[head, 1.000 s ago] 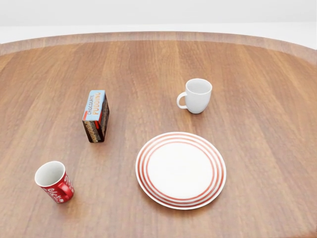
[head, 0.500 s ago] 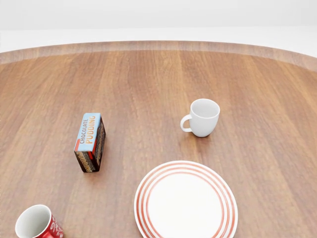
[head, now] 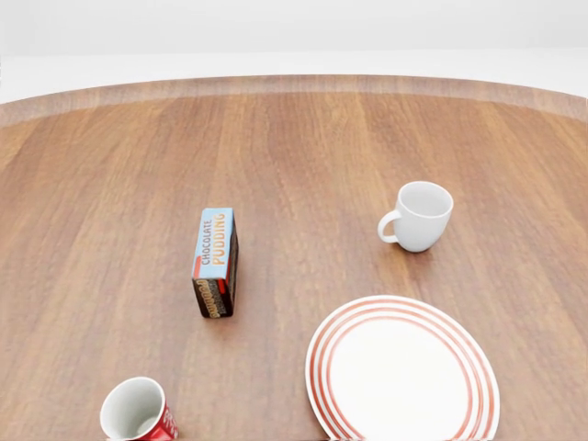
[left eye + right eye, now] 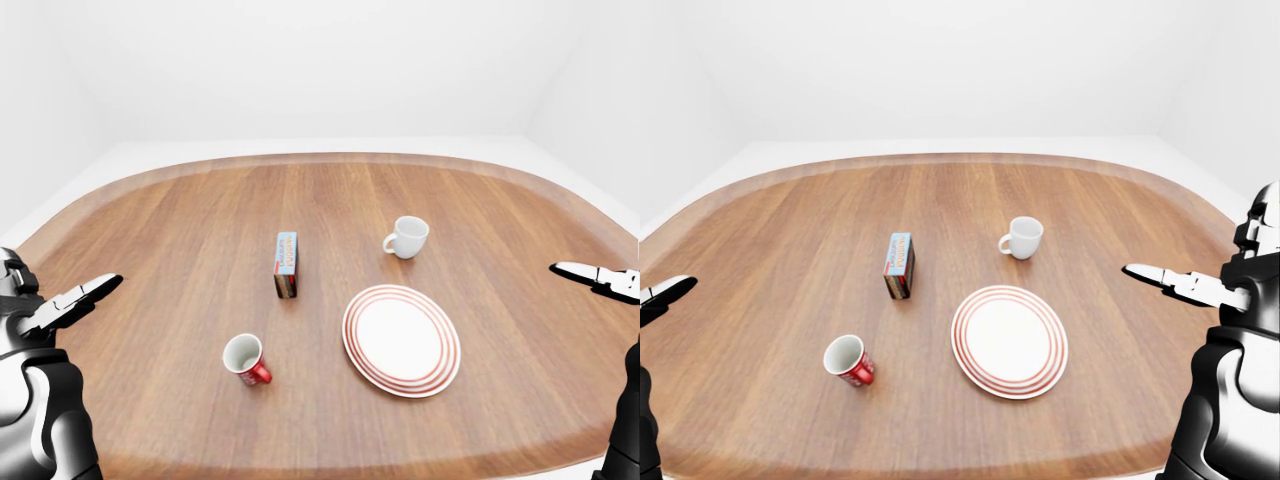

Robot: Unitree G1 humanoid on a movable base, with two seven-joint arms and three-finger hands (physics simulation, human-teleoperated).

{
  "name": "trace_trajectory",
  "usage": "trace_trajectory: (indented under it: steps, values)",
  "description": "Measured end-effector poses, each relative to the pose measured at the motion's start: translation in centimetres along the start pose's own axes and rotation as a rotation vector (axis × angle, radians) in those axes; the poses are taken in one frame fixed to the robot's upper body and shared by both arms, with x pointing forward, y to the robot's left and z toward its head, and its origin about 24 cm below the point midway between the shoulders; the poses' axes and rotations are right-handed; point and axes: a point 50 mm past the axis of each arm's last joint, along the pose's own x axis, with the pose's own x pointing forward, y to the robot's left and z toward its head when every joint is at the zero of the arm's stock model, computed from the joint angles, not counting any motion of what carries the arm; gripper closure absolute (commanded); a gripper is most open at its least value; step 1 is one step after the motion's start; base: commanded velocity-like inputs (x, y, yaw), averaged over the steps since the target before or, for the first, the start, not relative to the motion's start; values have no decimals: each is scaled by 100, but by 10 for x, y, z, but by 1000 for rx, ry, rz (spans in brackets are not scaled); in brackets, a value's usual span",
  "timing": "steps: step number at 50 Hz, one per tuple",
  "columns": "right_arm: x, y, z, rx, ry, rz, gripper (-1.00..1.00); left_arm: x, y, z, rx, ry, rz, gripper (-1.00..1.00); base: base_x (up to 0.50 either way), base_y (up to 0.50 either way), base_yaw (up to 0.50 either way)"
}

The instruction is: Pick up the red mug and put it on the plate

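left-eye view shows the wooden table (image 4: 180, 250) from above, with the left hand (image 4: 62, 303) at the left edge and the right hand (image 4: 1180, 281) clearer in the right-eye view at the right edge. both hands hover over the table's outer margins with their fingers stretched out straight and spread, holding nothing.

the red mug (image 4: 245, 359) stands upright on the wood, well apart from the left hand's fingertips (image 4: 105, 283), lying to their right and lower in the view. its white inside faces up and white lettering shows on its red side. it touches nothing but the table.

the plate (image 4: 402, 340), white with red rings round its rim, lies flat to the right of the red mug, between the mug and the right hand's fingertips (image 4: 1137, 270), and well apart from both. nothing lies on it.

the chocolate pudding box (image 3: 216, 262) stands on its narrow side above the red mug in the head view, its blue top reading "chocolate pudding". the white mug (image 3: 419, 216) stands upright above the plate, handle to the view's left, also well clear of the right hand's fingers.

in the head view the red mug is cut off by the bottom edge, and no hand appears there.
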Motion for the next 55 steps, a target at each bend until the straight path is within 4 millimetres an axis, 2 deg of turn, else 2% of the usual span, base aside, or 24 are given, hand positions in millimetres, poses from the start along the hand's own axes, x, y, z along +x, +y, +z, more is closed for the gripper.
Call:
trace_trajectory:
  steps: [15, 22, 28, 35, 41, 49, 55]
  values:
    - [-1, 1, -1, -3, 3, 4, -100, 0, 0, 1, 0, -5, 0, -100, 1, 50, 0]
    - [-2, 5, 1, -6, -4, 9, -100, 0, 0, 1, 3, -5, 1, -100, 1, 0, 0]
    - [-5, 20, -1, 4, 0, 54, -100, 0, 0, 3, 1, -10, 1, -100, 0, 0, 0]
    - [-12, 49, -3, 32, 5, 148, -100, -1, 0, 4, -1, -18, -1, -100, 0, 0, 0]
    - [-26, 82, -3, 67, 12, 260, -100, -1, -1, 5, -2, -22, -1, -100, 0, 0, 0]
    - [-58, 136, -8, 130, 80, 453, -100, -1, -1, 6, -4, -26, -3, -100, 0, 0, 0]
    - [-82, 165, -11, 179, 138, 563, -100, -2, -2, 7, -6, -29, -5, -100, 0, 0, 0]
